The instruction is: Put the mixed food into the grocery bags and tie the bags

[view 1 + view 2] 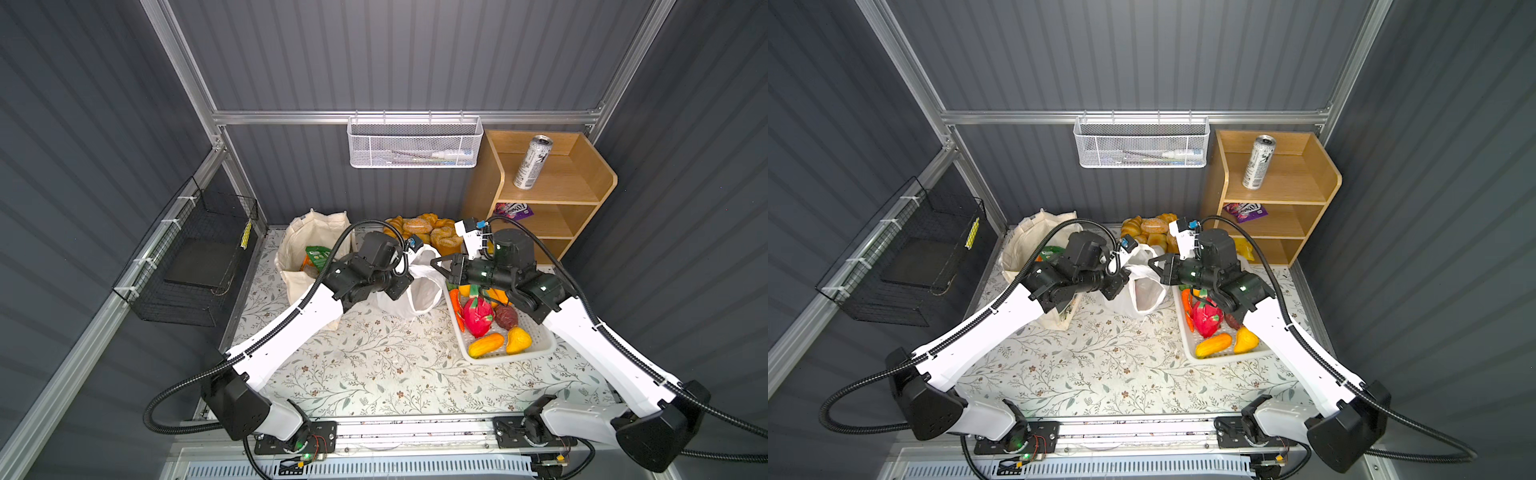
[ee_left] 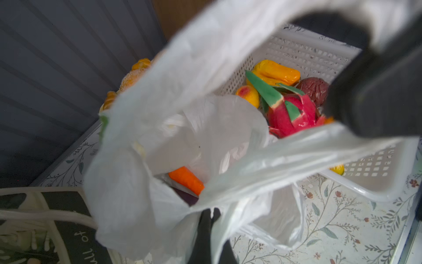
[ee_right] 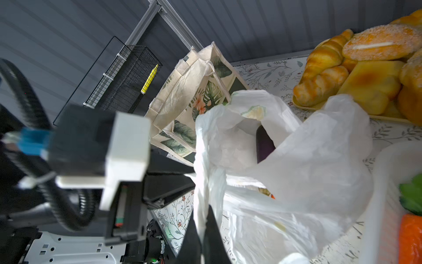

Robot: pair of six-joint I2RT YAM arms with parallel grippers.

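Table: a floral-printed surface that fills the lower centre of both top views.
White basket: right of centre on the table. In it we see a pink dragon fruit among yellow and orange toy produce.
Left gripper: its jaws are clamped on a fold of the plastic bag, low in the left wrist view. In both top views its tips are hidden in the bag at centre frame.
Right gripper: its jaws are pinched on a twisted strip of the same bag. In both top views it reaches in from the right, over the basket's far end.
Plastic bag: thin and white, at centre frame between the two grippers, with its mouth gaping. It sits on the table just beside the basket.
Eggplant: dark purple, inside the plastic bag and partly veiled by film.
Canvas tote: left of the plastic bag, standing with its mouth open. We see a green packet inside.
Bread: golden rolls behind the plastic bag, at the back wall.
Shelf unit: upper right of both top views. The drink can stands on the top shelf, and a purple packet lies on the shelf below.
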